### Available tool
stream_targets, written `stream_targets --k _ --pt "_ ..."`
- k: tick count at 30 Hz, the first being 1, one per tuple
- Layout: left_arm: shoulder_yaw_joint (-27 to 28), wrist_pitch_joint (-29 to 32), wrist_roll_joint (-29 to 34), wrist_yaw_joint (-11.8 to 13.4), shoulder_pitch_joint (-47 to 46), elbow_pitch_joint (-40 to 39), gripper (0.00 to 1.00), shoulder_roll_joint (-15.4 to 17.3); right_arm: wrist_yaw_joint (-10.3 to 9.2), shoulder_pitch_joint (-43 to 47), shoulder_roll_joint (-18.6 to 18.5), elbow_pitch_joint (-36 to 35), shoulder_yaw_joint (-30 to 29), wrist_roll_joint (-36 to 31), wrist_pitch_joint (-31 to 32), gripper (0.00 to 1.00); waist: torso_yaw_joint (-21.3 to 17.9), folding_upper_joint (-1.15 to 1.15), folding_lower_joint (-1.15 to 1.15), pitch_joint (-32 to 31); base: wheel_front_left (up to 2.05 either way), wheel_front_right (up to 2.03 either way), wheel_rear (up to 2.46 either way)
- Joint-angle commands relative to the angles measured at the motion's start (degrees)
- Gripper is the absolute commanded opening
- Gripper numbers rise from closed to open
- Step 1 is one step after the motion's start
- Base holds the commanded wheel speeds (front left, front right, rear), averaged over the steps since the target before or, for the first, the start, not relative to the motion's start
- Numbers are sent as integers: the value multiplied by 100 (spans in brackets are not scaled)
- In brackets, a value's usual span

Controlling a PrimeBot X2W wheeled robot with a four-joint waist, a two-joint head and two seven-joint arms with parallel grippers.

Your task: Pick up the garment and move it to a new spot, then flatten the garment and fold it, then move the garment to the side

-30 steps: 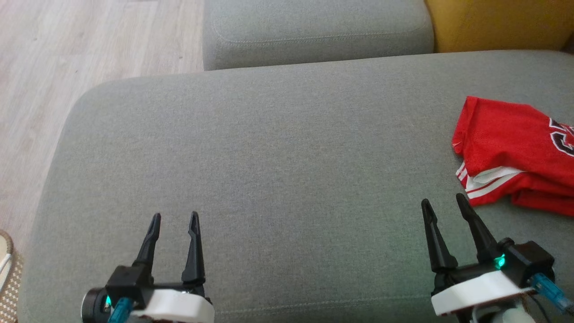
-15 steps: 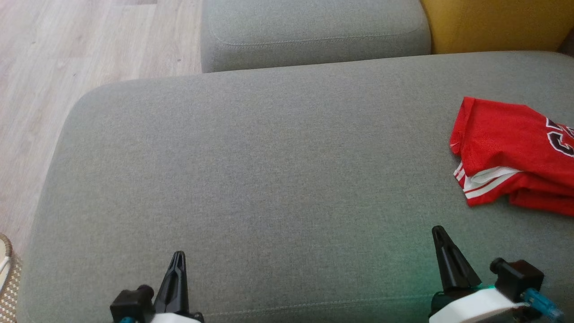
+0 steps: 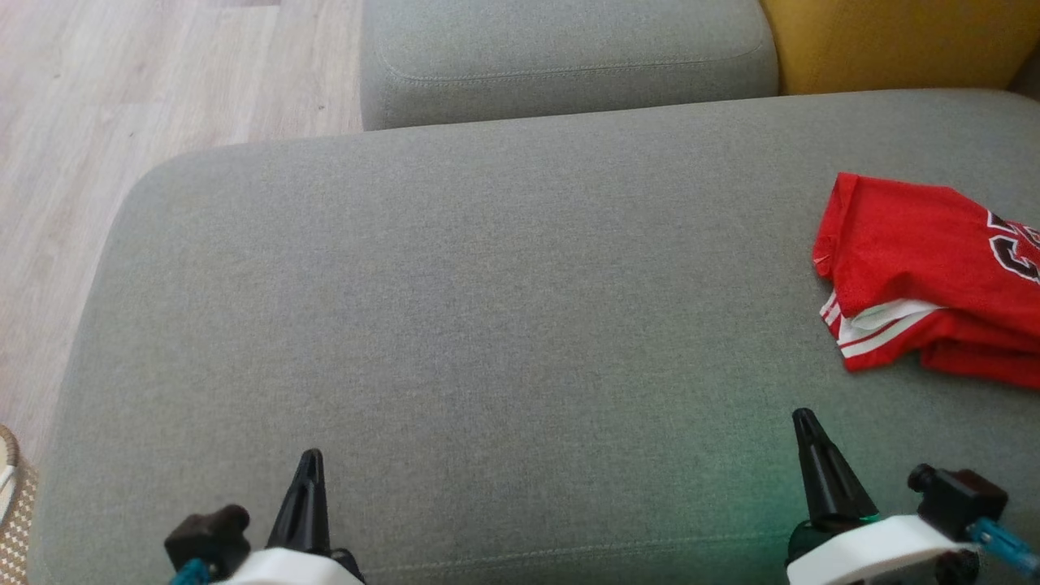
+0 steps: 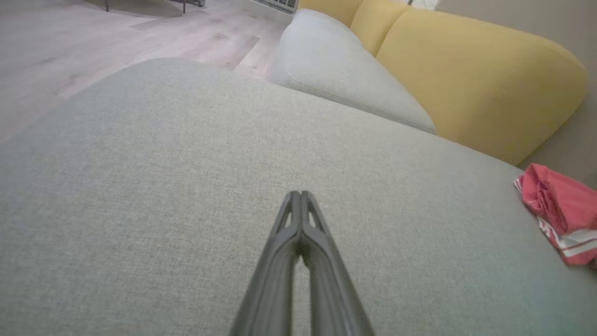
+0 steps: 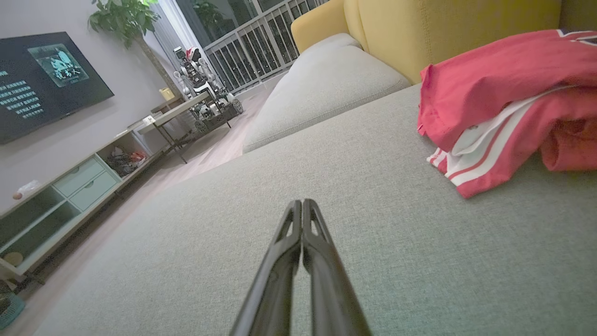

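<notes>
Both sets of jaws are pressed together with nothing between them. I see my left jaws low at the near left and my right jaws low at the near right, each over the grey sofa cushion [image 3: 487, 309]. Ahead of the right jaws and off to their right, clear of them, the red garment [image 3: 918, 268] lies rumpled on the cushion, its white-striped trim showing. It is well apart from the left jaws. Beyond it rises a yellow backrest [image 3: 894, 41].
</notes>
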Motion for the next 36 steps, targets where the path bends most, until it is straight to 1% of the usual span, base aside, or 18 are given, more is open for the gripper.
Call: stream_targets --k 1,36 --pt "98 15 -159 -44 -287 -158 0 56 0 -312 -74 -149 -22 164 22 0 -2 0 0 2 0 0 0" --pt "585 520 -2651 -466 -765 116 0 125 -1 -669 -138 47 -176 2536 551 0 -64 0 0 54 0 0 0"
